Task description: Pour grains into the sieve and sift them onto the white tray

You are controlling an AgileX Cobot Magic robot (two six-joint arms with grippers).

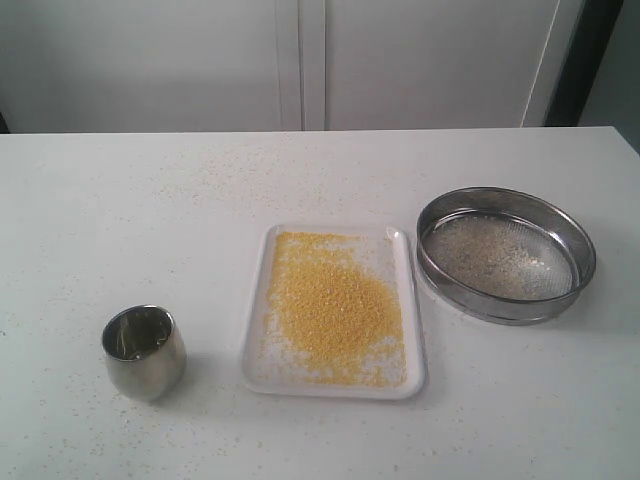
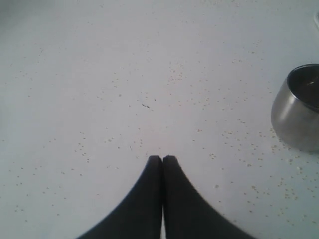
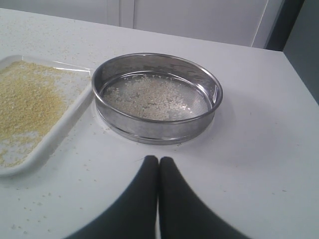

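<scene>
A loose heap of yellow grains [image 1: 333, 305] lies on the white tray [image 1: 256, 368] at the table's middle. To its right the round steel sieve [image 1: 506, 254] rests on the table with pale whitish bits on its mesh [image 3: 154, 94]. The tray's corner [image 3: 75, 108] with grains [image 3: 27, 107] shows in the right wrist view. My right gripper [image 3: 159, 159] is shut and empty, a short way from the sieve's rim. My left gripper [image 2: 162, 158] is shut and empty above bare table, apart from the small steel cup [image 2: 299, 107]. Neither gripper appears in the exterior view.
The small rounded steel cup [image 1: 144, 351] stands upright left of the tray. Stray granules are scattered over the white tabletop [image 2: 149, 84]. A white cabinet front [image 1: 310, 60] runs behind the table's far edge.
</scene>
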